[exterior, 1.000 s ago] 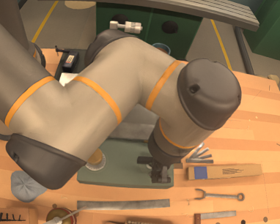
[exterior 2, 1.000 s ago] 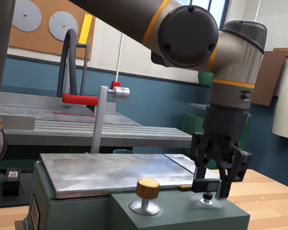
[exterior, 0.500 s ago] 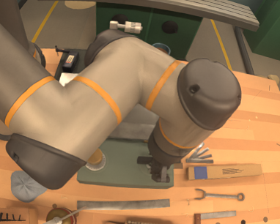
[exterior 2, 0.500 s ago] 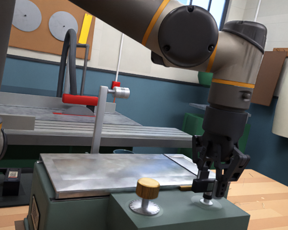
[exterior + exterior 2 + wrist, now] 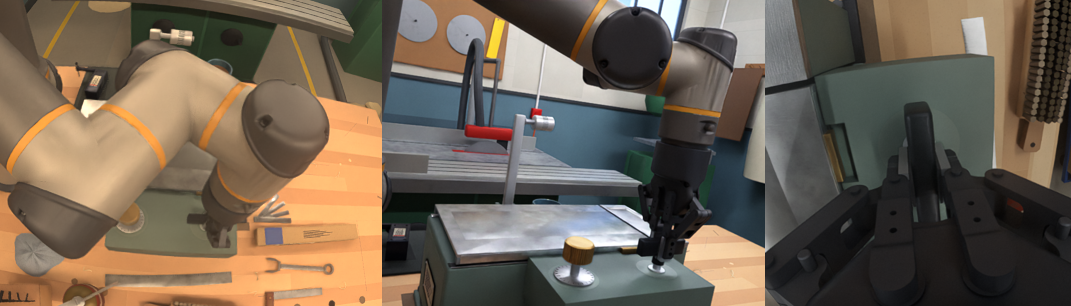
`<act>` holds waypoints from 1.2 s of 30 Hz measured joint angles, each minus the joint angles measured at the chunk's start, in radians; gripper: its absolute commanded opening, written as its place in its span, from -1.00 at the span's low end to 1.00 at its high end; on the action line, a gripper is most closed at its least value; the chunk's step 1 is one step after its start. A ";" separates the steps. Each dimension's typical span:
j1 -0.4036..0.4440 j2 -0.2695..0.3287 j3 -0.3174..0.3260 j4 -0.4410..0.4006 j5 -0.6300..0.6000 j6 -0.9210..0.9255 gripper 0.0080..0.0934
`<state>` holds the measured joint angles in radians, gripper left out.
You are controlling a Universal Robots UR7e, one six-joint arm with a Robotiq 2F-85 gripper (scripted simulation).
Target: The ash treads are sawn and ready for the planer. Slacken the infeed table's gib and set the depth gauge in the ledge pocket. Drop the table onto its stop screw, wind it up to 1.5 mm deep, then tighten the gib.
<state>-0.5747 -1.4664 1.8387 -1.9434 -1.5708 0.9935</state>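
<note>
A green planer (image 5: 561,274) sits on the wooden bench with its steel infeed table (image 5: 535,223) on top. On the planer's front ledge stands the black gib lock lever (image 5: 919,141) on a short steel post (image 5: 656,264). My gripper (image 5: 663,247) comes straight down on it, and its fingers grip the lever's bar from both sides. Left of it a brass-topped knob (image 5: 578,250) stands over a dial scale (image 5: 573,275). A small rectangular ledge pocket (image 5: 841,156) with a brass strip lies at the table's edge. The depth gauge (image 5: 96,82), black with a display, rests at the bench's far left.
Behind the planer stands a table saw (image 5: 477,166) with a red guard, and a steel post (image 5: 512,159) with a knurled knob. On the bench in front lie a wrench (image 5: 299,267), a steel rule (image 5: 168,279), a cardboard box (image 5: 306,234), a brush (image 5: 1048,60) and a grey cap (image 5: 35,254).
</note>
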 measured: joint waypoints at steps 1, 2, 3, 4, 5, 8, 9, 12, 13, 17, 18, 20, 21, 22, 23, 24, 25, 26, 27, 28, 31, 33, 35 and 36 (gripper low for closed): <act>0.000 0.000 0.000 0.000 0.000 0.000 -0.89; 0.000 0.000 0.000 0.000 0.000 0.000 -0.94; 0.000 0.000 0.000 0.000 0.000 0.000 -0.99; 0.000 0.000 0.000 0.000 0.000 0.000 -1.00; 0.000 0.000 0.000 0.000 0.000 0.000 -1.00; 0.000 0.000 0.000 0.000 0.000 0.000 -1.00; 0.000 0.000 0.000 0.000 0.000 0.000 -1.00; 0.000 0.000 0.000 0.000 0.000 0.000 -1.00; 0.000 0.000 0.000 0.000 0.000 0.000 -1.00; 0.000 0.000 0.000 0.000 0.000 -0.002 -1.00; 0.000 0.000 0.000 0.000 0.000 -0.003 -1.00; 0.000 0.000 0.000 0.000 0.000 -0.008 -1.00; 0.000 0.000 0.000 0.000 0.000 -0.012 -1.00; 0.000 0.000 0.000 0.000 0.000 -0.016 -1.00; 0.000 0.000 0.000 0.000 0.000 -0.021 -1.00; 0.000 0.000 0.000 0.000 0.000 -0.027 -1.00; 0.000 0.000 0.000 0.000 0.000 -0.034 -1.00; 0.000 0.000 0.000 0.000 0.000 -0.042 -1.00; 0.000 0.000 0.000 0.000 0.000 -0.051 -1.00; 0.000 0.000 0.000 0.000 0.000 -0.061 -1.00; 0.000 0.000 0.000 0.000 0.000 -0.098 -1.00; 0.000 0.000 0.000 0.000 0.000 -0.128 -1.00; 0.000 0.000 0.000 0.000 0.000 -0.163 -1.00; 0.000 0.000 0.000 0.000 0.000 -0.182 -1.00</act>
<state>-0.5747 -1.4664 1.8387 -1.9434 -1.5708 0.8116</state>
